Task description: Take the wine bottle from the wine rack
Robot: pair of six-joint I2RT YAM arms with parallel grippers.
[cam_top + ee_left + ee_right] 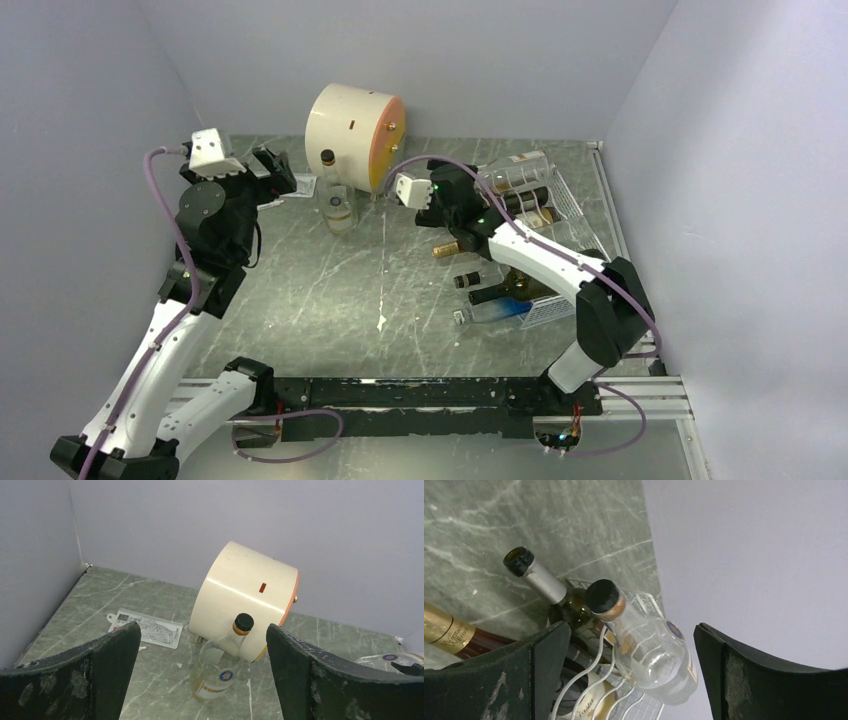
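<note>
The white wire wine rack [566, 203] stands at the right and holds several lying bottles. A clear bottle with a black cap [515, 170] lies in its top row. My right gripper [482, 203] is open at the rack's front. In the right wrist view this clear bottle [654, 655] sits between the open fingers of the right gripper [630, 630], untouched, on the rack's wire cradles [629, 707]. My left gripper [275, 170] is open and empty at the back left. It [202, 629] faces an upright clear bottle [220, 670].
A cream drum with an orange face [350, 125] lies at the back, the upright clear bottle [338, 200] just in front of it. A printed card [145, 627] lies on the table. A green bottle [541, 577] and a gold-foiled bottle [444, 630] poke out of the rack.
</note>
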